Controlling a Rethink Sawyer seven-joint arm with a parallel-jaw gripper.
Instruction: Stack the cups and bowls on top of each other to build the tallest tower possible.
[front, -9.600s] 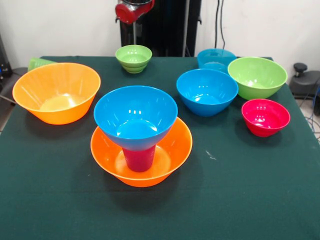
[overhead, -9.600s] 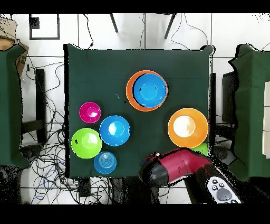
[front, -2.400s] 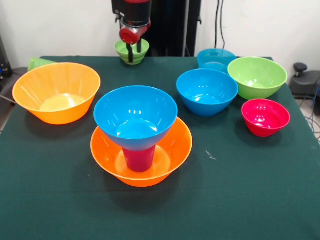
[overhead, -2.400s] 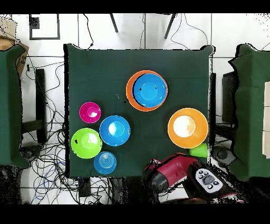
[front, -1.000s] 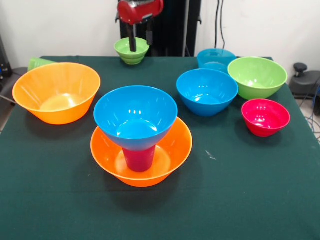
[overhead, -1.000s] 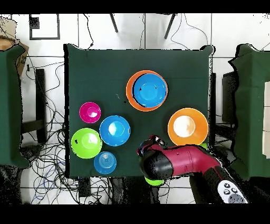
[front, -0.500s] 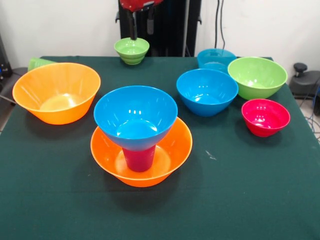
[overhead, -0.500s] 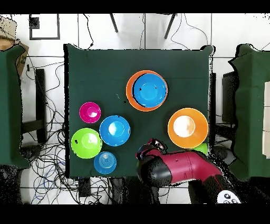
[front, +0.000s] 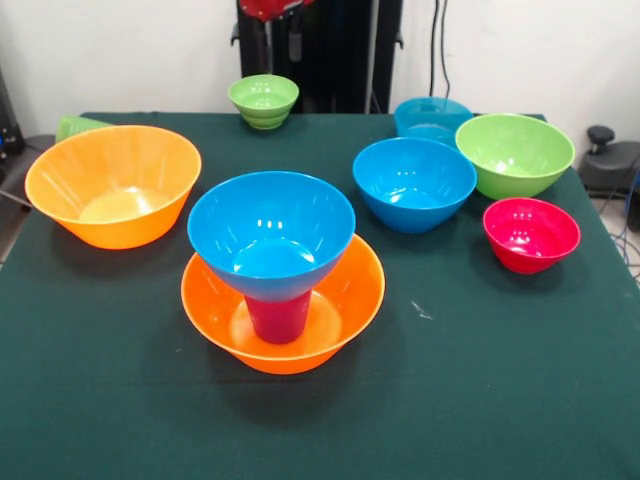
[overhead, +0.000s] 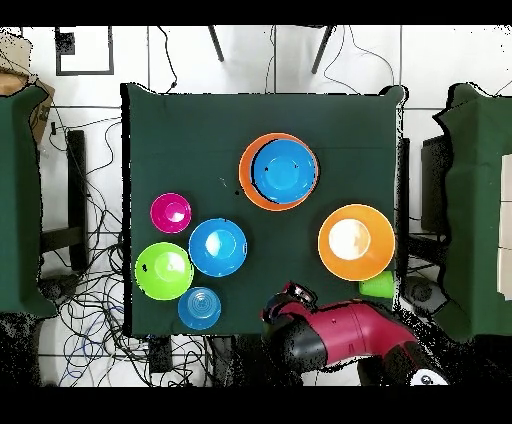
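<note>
The tower stands near the table's middle: an orange bowl (front: 340, 310) (overhead: 247, 185) holds the purple-magenta cup (front: 278, 318), and a blue bowl (front: 270, 235) (overhead: 284, 172) rests on that cup. My gripper (front: 281, 62) hangs open at the far edge, just above a small lime bowl (front: 263, 100), with nothing between its fingers. In the overhead view the red arm (overhead: 335, 335) covers that bowl and the gripper. The second orange bowl (front: 112, 185) (overhead: 355, 241) sits alone, with the green cup (front: 75, 125) (overhead: 377, 285) behind it.
A cluster sits on the other side: a blue bowl (front: 414, 183) (overhead: 217, 246), a large lime bowl (front: 515, 152) (overhead: 164, 270), a teal bowl (front: 432, 117) (overhead: 200, 307) and a red-pink bowl (front: 531, 233) (overhead: 171, 212). A dark green cloth (front: 480, 400) covers the table.
The gripper came down onto the small lime bowl, which shifted toward the far edge, then rose off it. Over the last half second the gripper lifted slightly; the bowl stayed put.
</note>
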